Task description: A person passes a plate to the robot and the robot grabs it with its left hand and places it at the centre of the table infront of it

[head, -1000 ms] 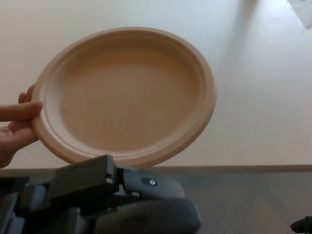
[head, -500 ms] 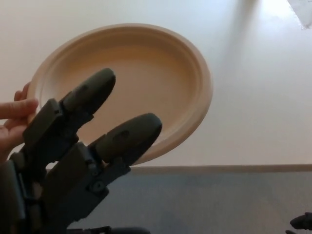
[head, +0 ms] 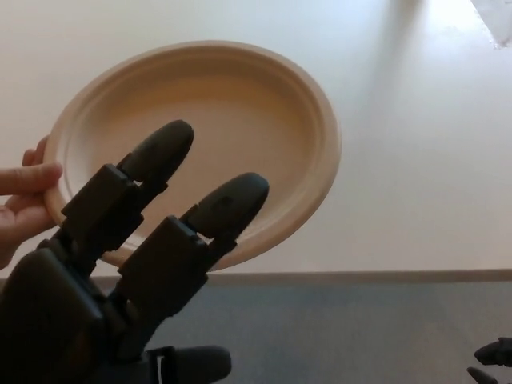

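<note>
Your left hand (head: 120, 264) is spread empty over the offered plate (head: 240, 120); next, clench on its near rim.

**Desk surface**

A pale cream desk (head: 416, 160) is seen across the upper part of the head view, its near edge running straight across the lower third. Grey floor (head: 360, 336) is shown below that edge. A whitish object (head: 498, 18), cut off, is seen at the far right corner.
</note>
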